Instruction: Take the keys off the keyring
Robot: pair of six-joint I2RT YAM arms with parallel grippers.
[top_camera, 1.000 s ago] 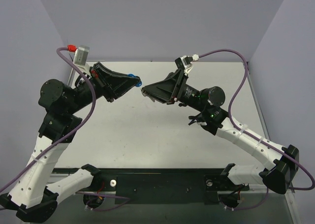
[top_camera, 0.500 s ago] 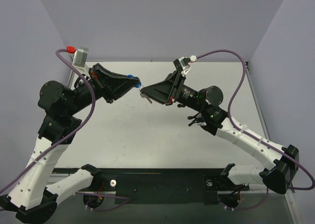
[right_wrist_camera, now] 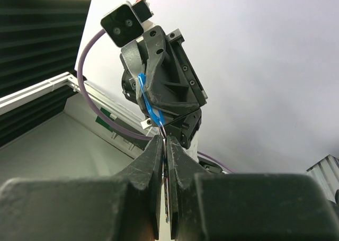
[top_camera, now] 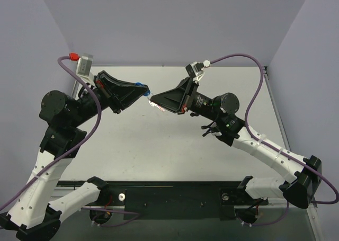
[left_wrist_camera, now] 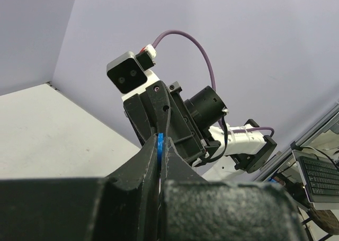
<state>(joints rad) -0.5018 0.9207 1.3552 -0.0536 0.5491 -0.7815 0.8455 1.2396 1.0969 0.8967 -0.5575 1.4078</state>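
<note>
Both grippers are held up in the air with their tips meeting over the table's far middle. My left gripper [top_camera: 143,91] is shut on a blue tag [left_wrist_camera: 160,144], also seen in the right wrist view [right_wrist_camera: 147,102]. A thin wire keyring [right_wrist_camera: 162,130] runs from the tag into my right gripper [top_camera: 153,101], which is shut on it. A thin flat metal piece [right_wrist_camera: 167,188] sits edge-on between the right fingers. I cannot tell whether it is a key. A small pale bit [top_camera: 155,107] shows under the right fingertips.
The grey table [top_camera: 159,145] lies below both arms. Purple cables [top_camera: 249,58] loop over each wrist. A black rail [top_camera: 175,196] runs along the near edge between the arm bases. Walls close the back and both sides.
Both grippers have barely moved, with their tips still together. The left wrist has hardly moved. The left stays shut and the right has just closed.
</note>
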